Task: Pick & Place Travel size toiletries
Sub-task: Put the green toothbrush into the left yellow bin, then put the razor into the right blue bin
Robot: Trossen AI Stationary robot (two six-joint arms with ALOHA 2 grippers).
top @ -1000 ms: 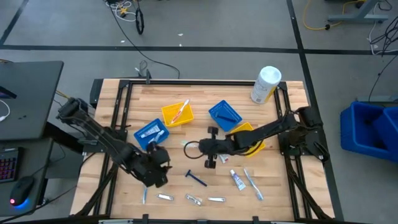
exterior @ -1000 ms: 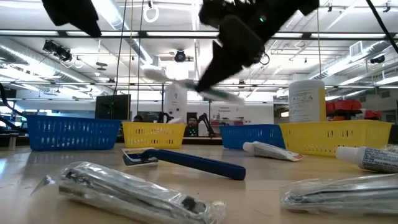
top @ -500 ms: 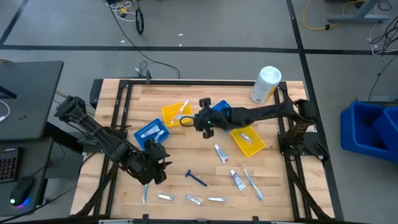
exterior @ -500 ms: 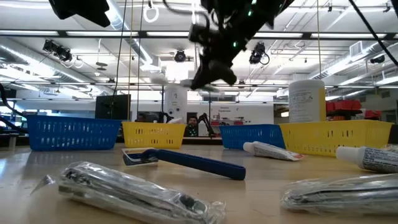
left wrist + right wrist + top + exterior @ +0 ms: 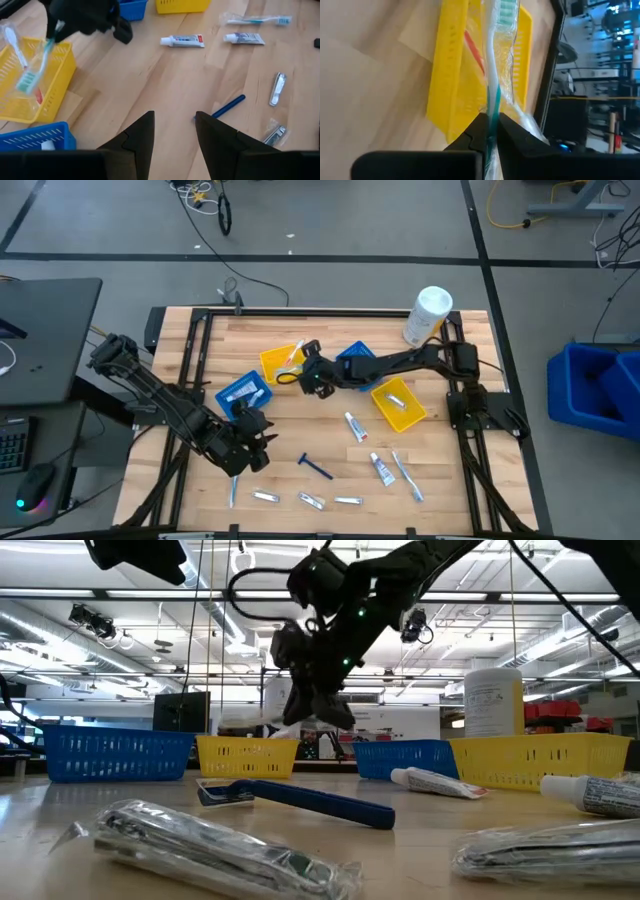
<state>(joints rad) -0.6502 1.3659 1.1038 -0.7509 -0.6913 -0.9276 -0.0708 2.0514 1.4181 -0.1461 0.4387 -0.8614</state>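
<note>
My right gripper (image 5: 491, 125) is shut on a clear-wrapped white and teal toothbrush (image 5: 494, 60). It hangs in the air over the far-left yellow bin (image 5: 275, 364), which holds a red toothbrush (image 5: 475, 50). The left wrist view shows the held toothbrush (image 5: 32, 70) slanting down toward that bin. My left gripper (image 5: 172, 132) stands open above the table's near left, with nothing between its fingers. More toiletries lie flat on the wood: a blue razor (image 5: 315, 467), toothpaste tubes (image 5: 354, 426) and wrapped packets (image 5: 312, 500). My right gripper pinches the toothbrush's teal handle (image 5: 493, 112) between its two fingers, through the clear wrapper. The fingers come from the table's right, slanting down, and the brush runs on past them. Its green bristle head (image 5: 506, 12) is out over the bin, lifted clear.
A blue bin (image 5: 243, 393) sits near my left gripper. Another blue bin (image 5: 360, 362) and a yellow bin (image 5: 398, 404) lie under my right arm. A large white container (image 5: 428, 315) stands at the far right corner. Bare wood lies between the bins and the loose items.
My right gripper has carried the toothbrush from the table's middle toward the far left, over the yellow bin. It has sunk a little and rolled about its wrist. The toothbrush stays lifted clear.
</note>
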